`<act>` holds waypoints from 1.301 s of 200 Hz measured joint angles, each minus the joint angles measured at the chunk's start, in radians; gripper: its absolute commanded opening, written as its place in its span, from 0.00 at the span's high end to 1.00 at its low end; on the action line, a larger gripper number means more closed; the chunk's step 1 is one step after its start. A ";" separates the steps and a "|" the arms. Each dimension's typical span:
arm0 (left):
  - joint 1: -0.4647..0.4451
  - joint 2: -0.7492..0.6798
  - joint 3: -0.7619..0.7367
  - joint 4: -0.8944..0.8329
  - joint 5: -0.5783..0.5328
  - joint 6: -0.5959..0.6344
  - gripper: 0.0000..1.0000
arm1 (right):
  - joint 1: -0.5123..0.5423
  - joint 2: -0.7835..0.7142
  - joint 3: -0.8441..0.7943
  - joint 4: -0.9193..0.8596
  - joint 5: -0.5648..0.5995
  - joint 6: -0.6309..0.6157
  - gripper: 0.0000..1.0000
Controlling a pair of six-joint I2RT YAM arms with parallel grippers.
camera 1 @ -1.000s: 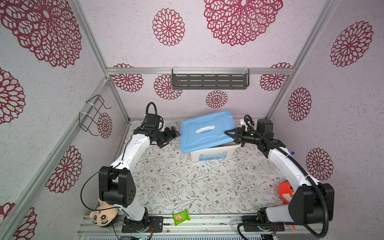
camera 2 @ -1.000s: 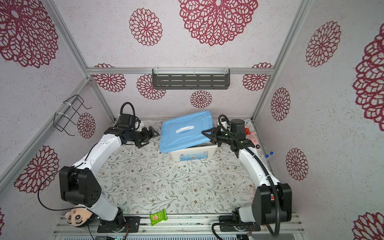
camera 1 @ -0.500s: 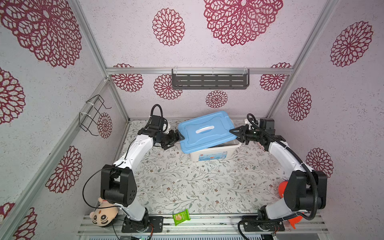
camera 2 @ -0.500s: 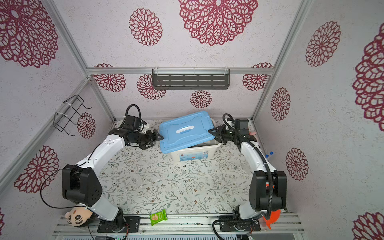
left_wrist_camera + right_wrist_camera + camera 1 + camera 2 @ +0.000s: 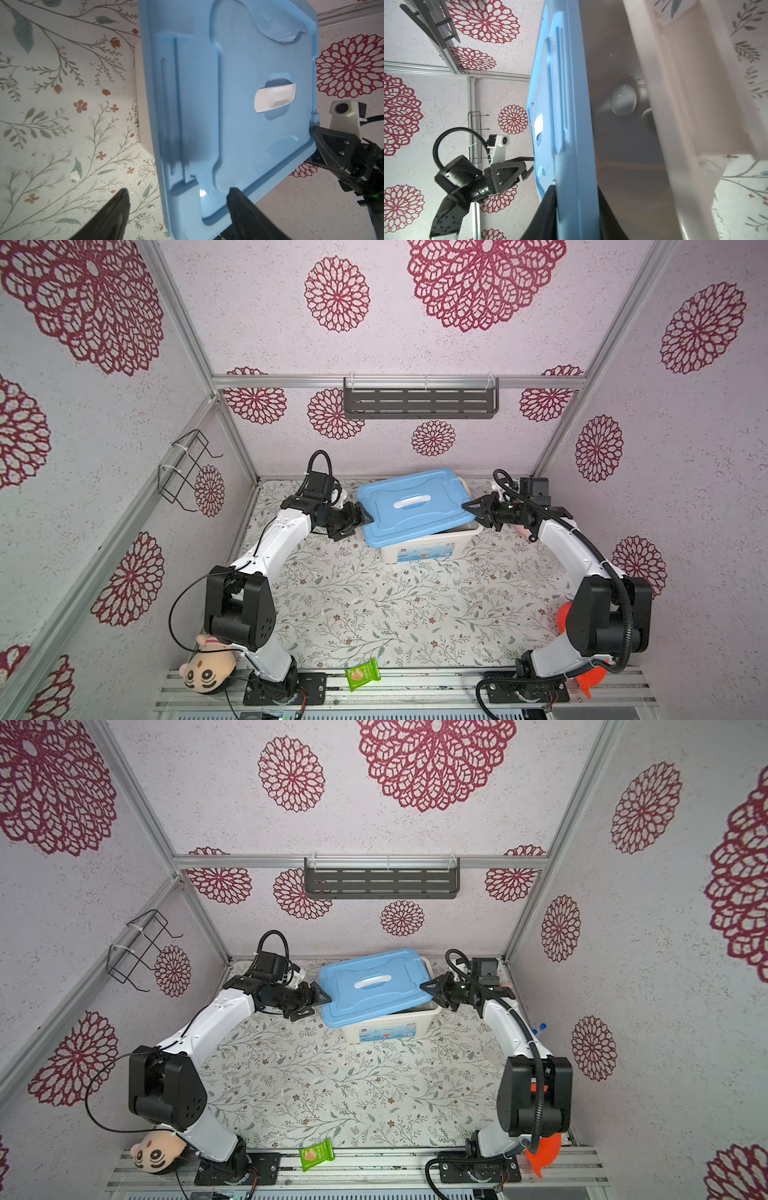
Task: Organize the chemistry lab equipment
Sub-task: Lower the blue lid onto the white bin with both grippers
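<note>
A blue lid (image 5: pixel 411 506) with a white handle hangs tilted over the white bin (image 5: pixel 424 549), leaving the bin's right side uncovered. My right gripper (image 5: pixel 576 187) is shut on the lid's right edge (image 5: pixel 419 986). My left gripper (image 5: pixel 178 190) stands open, its fingers to either side of the lid's left corner (image 5: pixel 361 516). Inside the bin lies a small round white dish (image 5: pixel 623 99), with a second one (image 5: pixel 648 122) half hidden behind the bin's wall. Two small blue caps (image 5: pixel 539 1028) show by the right wall.
A plush toy (image 5: pixel 208 668) and a green packet (image 5: pixel 362 674) lie at the front rail. An orange object (image 5: pixel 582 676) sits behind the right arm's base. A grey shelf (image 5: pixel 419 402) hangs on the back wall and a wire rack (image 5: pixel 187 472) on the left wall.
My left gripper has moved right up to the lid's left edge and its jaws have narrowed. The right arm has come down and a little to the right, lowering the lid's right edge.
</note>
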 measured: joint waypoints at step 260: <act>-0.055 -0.024 -0.109 0.225 0.012 -0.132 0.50 | -0.007 -0.083 -0.170 0.229 0.048 0.071 0.69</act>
